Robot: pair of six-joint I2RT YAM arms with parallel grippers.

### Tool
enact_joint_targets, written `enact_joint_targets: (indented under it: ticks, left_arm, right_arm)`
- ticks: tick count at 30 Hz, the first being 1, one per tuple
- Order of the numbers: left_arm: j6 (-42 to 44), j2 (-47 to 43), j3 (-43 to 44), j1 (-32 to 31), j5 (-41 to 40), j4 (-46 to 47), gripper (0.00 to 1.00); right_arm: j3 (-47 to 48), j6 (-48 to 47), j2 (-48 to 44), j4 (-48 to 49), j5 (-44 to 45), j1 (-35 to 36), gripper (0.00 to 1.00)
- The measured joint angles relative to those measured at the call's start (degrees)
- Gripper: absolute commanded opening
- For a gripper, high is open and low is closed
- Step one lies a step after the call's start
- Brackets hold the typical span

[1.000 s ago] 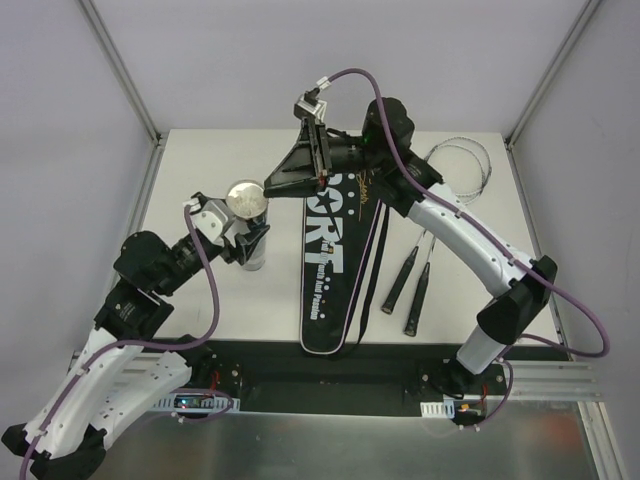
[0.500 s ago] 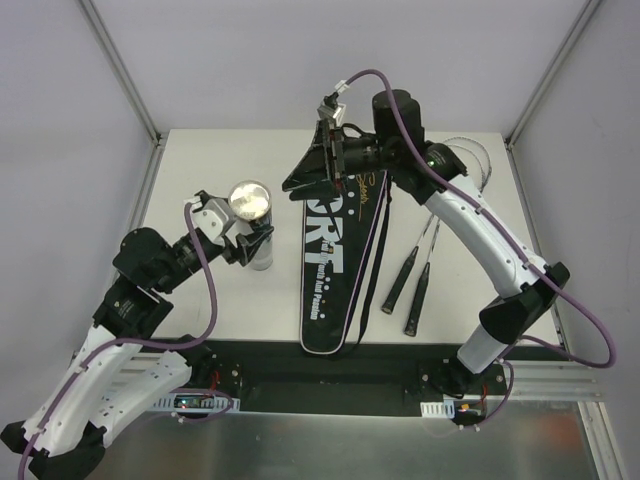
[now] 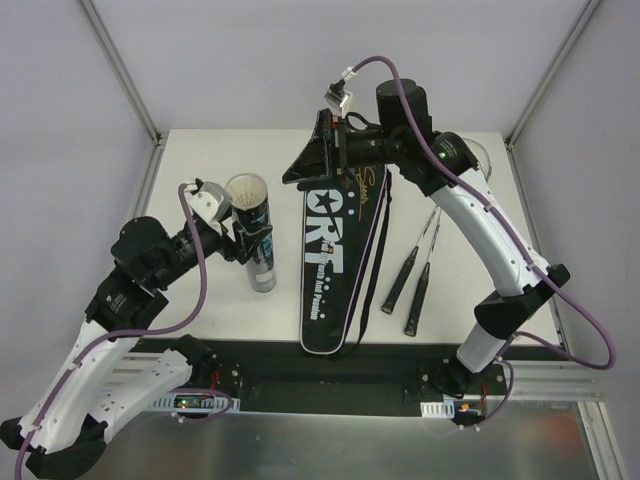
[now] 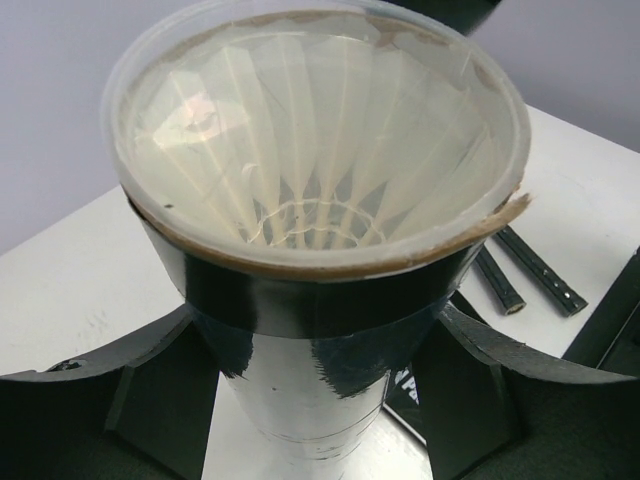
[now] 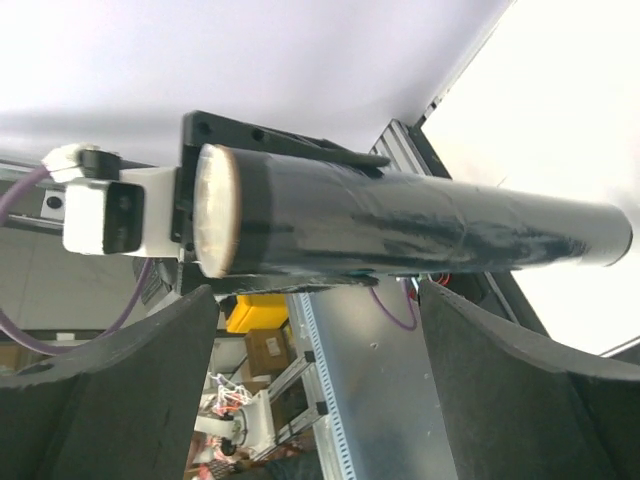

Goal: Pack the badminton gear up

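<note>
L gripper (image 3: 248,240) clamped on tube (image 3: 263,270), left of bag (image 3: 330,270); shuttles (image 4: 310,150) nested inside, top still capped. R gripper (image 3: 308,160) spread, empty, over bag's far end. Rackets (image 3: 415,275) on table right of bag, unpacked. Roughly early-mid imo.

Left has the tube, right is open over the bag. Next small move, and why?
Probably move the right gripper left to the top of the tube and take its lid. Its jaws are open and empty, the bag lies flat, and the left gripper holds the tube of shuttlecocks beside it, likely needing its lid taken off.
</note>
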Motion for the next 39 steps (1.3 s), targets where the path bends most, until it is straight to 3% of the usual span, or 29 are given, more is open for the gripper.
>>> enact_joint_targets:
  ticks: [4,8,20,23,26,27,29,30,39]
  left_arm:
    - [0.0,-0.39,-0.04,0.0,-0.09,-1.31,0.0]
    - [0.07,-0.61,-0.07,0.0,-0.07,-1.33,0.0]
    - [0.74,-0.31,-0.09,0.0,-0.87,-1.64,0.0]
    - [0.63,-0.04,-0.2,0.0,-2.54,-2.16,0.0]
    - [0.44,0.59,-0.2,0.0,-4.28,-2.99,0.0]
    - [0.39,0.92,-0.2,0.0,-4.83,-3.28,0.0]
    - [0.33,1.68,-0.2,0.0,-5.57,-3.8,0.0]
    - [0.33,1.97,-0.2,0.0,-5.68,-4.07,0.0]
    - [0.68,3.17,-0.2,0.0,-5.68,-4.55,0.0]
  right_arm:
    - [6.86,-0.68,2.67,-0.42,1.38,1.09,0.94]
    - [11.8,-1.75,5.05,-0.87,2.82,3.02,0.96]
    - [19.58,-3.41,11.89,-5.01,9.99,5.77,0.9]
    - [19.78,-3.43,11.1,-5.2,14.75,5.03,0.8]
    - [19.76,-2.75,9.77,-4.55,18.18,4.5,0.51]
    - [19.69,-2.1,9.27,-3.54,18.86,4.46,0.33]
    - [19.67,-0.94,8.33,-1.27,19.37,4.55,0.18]
    - [19.69,-0.24,8.02,-0.17,19.41,4.79,0.04]
    - [19.63,1.62,8.81,3.41,18.12,9.14,0.01]
